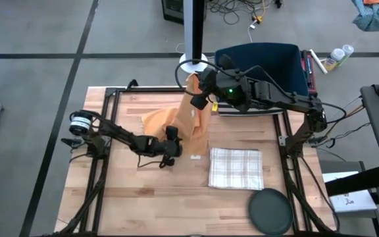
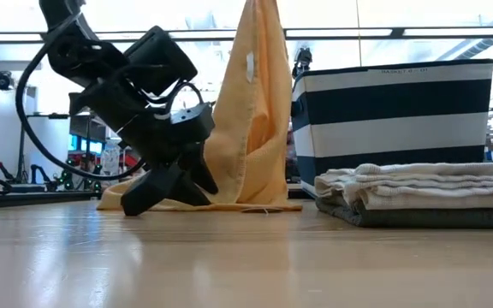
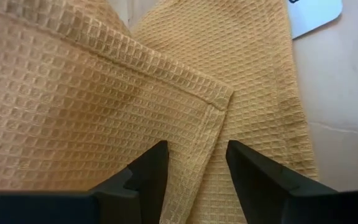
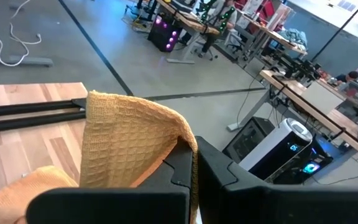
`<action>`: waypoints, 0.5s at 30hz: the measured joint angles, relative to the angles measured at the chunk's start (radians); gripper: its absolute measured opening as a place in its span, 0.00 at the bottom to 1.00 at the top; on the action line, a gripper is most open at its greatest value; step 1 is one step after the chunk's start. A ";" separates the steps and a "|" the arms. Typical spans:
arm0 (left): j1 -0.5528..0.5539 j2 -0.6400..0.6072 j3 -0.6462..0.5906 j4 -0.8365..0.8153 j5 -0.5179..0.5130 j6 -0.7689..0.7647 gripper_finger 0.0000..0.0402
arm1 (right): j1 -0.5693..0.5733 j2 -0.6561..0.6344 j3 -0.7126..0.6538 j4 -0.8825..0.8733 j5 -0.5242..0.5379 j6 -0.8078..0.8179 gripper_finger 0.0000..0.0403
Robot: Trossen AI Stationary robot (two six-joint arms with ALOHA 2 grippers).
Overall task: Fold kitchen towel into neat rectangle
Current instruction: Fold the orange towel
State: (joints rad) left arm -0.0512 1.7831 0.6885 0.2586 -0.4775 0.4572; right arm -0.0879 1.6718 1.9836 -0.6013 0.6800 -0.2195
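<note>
An orange waffle-weave kitchen towel (image 1: 193,122) hangs from my right gripper (image 1: 196,99), which is shut on its top, high over the table's far middle. The towel's lower end (image 2: 187,204) lies bunched on the table. My left gripper (image 3: 197,171) is low at the towel's foot, open. Its fingers stand on either side of a hemmed edge just below a towel corner (image 3: 219,102). In the low view the left gripper (image 2: 165,192) slants down toward the tabletop in front of the cloth. My right gripper pinches the towel's upper edge (image 4: 179,134) between its two shut fingers; the cloth folds over the fingers, so the layers there do not show. The fingers come nearly level from the table's right. The towel hangs slack below, its lower end on the table. My left gripper is over the towel's hem (image 3: 207,143); whether its fingers touch the cloth, I cannot tell.
A folded checked towel (image 1: 235,168) lies to the right of centre, a dark round plate (image 1: 270,212) near the front right corner. A navy-and-white striped basket (image 2: 392,128) stands at the far right behind the folded towel.
</note>
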 joint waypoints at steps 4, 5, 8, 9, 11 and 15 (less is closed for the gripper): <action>0.030 0.001 0.000 0.003 0.036 -0.033 0.34 | 0.000 0.000 -0.003 -0.001 0.000 0.000 0.00; 0.035 0.001 0.000 0.002 0.041 -0.038 0.31 | 0.000 0.000 -0.004 -0.001 0.000 0.000 0.00; 0.050 0.001 0.000 -0.007 0.052 -0.057 0.20 | 0.000 0.000 -0.004 -0.001 -0.001 0.000 0.00; 0.054 0.001 0.001 -0.013 0.054 -0.063 0.16 | 0.000 0.000 -0.004 -0.001 -0.001 0.000 0.00; 0.058 0.001 0.004 -0.034 0.054 -0.091 0.07 | 0.000 0.000 -0.004 -0.001 -0.001 0.000 0.00; 0.059 -0.025 0.005 -0.061 0.049 -0.107 0.03 | 0.000 0.000 -0.004 -0.001 -0.002 0.000 0.00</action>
State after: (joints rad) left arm 0.0074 1.7583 0.6937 0.1978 -0.4281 0.3504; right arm -0.0879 1.6718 1.9800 -0.6022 0.6777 -0.2195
